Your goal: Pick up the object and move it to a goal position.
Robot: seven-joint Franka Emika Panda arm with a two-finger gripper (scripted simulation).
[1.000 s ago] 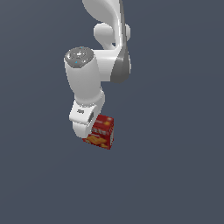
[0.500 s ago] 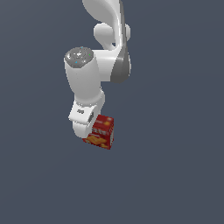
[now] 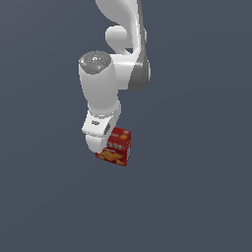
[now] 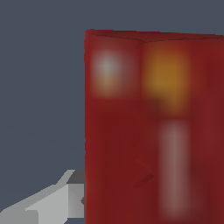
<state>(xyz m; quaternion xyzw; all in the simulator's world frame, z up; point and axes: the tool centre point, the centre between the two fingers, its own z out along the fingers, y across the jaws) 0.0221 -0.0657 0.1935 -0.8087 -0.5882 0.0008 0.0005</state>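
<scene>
The object is a small red box with white lettering and a yellow-orange picture. It is held in my gripper near the middle of the exterior view. My gripper reaches down over its side toward the exterior view's left, and the white hand covers the fingertips there. In the wrist view the object fills most of the picture, blurred and very close. One grey finger presses flat against its side. The other finger is hidden behind the box. The jaws look shut on it.
Only the plain dark grey floor and the white arm rising toward the top of the exterior view are visible.
</scene>
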